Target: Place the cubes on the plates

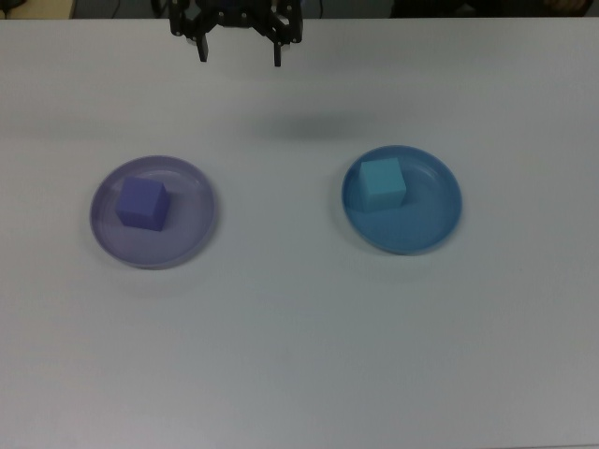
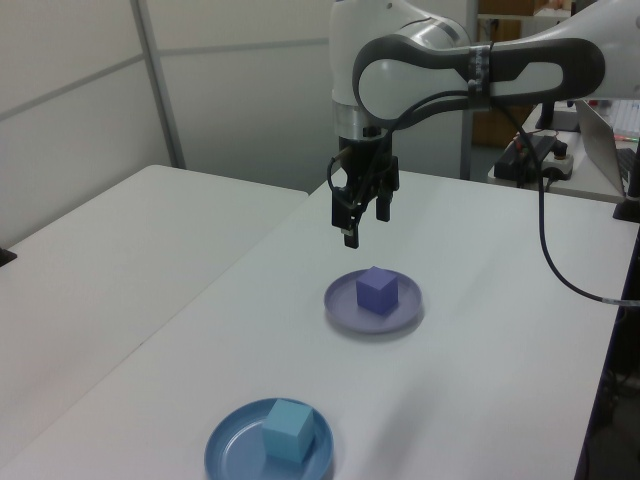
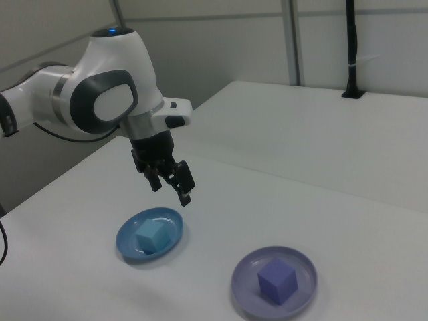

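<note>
The purple-blue cube (image 1: 142,204) (image 2: 377,291) (image 3: 277,281) rests on the pale lavender plate (image 1: 190,236) (image 2: 344,315) (image 3: 304,267). The light turquoise cube (image 1: 383,183) (image 2: 286,431) (image 3: 151,235) rests on the blue plate (image 1: 426,222) (image 2: 226,452) (image 3: 128,235). My gripper (image 1: 240,49) (image 2: 364,222) (image 3: 171,188) hangs open and empty high above the table, between the two plates and behind them in the top view. Nothing sits between its fingers.
The white table (image 1: 299,355) carries only the two plates. A black cable (image 2: 560,270) trails from the arm at the left view's right. Grey wall panels (image 2: 90,110) stand behind the table.
</note>
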`<state>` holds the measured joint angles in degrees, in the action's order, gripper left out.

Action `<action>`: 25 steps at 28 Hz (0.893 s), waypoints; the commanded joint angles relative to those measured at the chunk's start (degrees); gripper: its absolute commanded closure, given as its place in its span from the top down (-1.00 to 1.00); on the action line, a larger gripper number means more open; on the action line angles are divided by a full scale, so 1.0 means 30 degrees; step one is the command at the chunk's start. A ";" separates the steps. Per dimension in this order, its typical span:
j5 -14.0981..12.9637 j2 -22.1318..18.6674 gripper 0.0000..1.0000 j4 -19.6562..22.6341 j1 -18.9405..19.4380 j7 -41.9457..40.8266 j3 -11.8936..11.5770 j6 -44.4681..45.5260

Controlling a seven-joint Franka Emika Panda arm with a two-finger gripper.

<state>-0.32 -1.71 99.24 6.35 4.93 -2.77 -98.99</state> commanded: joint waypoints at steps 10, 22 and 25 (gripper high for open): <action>-0.0332 0.0071 1.00 -0.0091 -0.0008 -0.0325 -0.0074 -0.0078; -0.0361 0.0042 1.00 -0.0297 -0.0184 -0.0354 -0.0161 0.0039; -0.0390 0.0042 1.00 -0.0326 -0.0213 -0.0530 -0.0161 0.0039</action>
<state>-0.32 -1.41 98.72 6.13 4.93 -3.02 -99.00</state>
